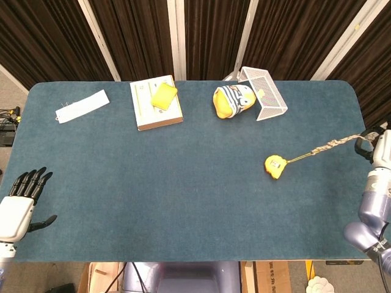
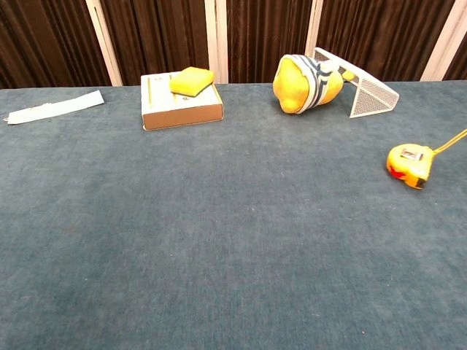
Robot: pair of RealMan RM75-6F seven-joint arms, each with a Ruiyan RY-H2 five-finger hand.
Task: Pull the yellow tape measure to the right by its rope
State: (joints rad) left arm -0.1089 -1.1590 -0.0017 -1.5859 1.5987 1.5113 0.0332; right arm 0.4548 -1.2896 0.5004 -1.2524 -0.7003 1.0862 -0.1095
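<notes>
The yellow tape measure (image 1: pixel 274 166) lies on the blue table (image 1: pixel 183 195) toward its right side; in the chest view the tape measure (image 2: pixel 410 165) sits near the right edge. Its braided rope (image 1: pixel 327 146) runs taut up and to the right, off the table's right edge. My right hand (image 1: pixel 380 148) pinches the rope's far end at the frame's right border, just past the table edge. My left hand (image 1: pixel 19 202) hovers at the table's front left corner, fingers spread, holding nothing. Neither hand shows in the chest view.
A white box (image 1: pixel 156 103) with a yellow sponge (image 1: pixel 164 95) on it stands at the back. A striped yellow plush (image 1: pixel 232 100) leans by a white wire basket (image 1: pixel 264 93). A white paper strip (image 1: pixel 82 105) lies at back left.
</notes>
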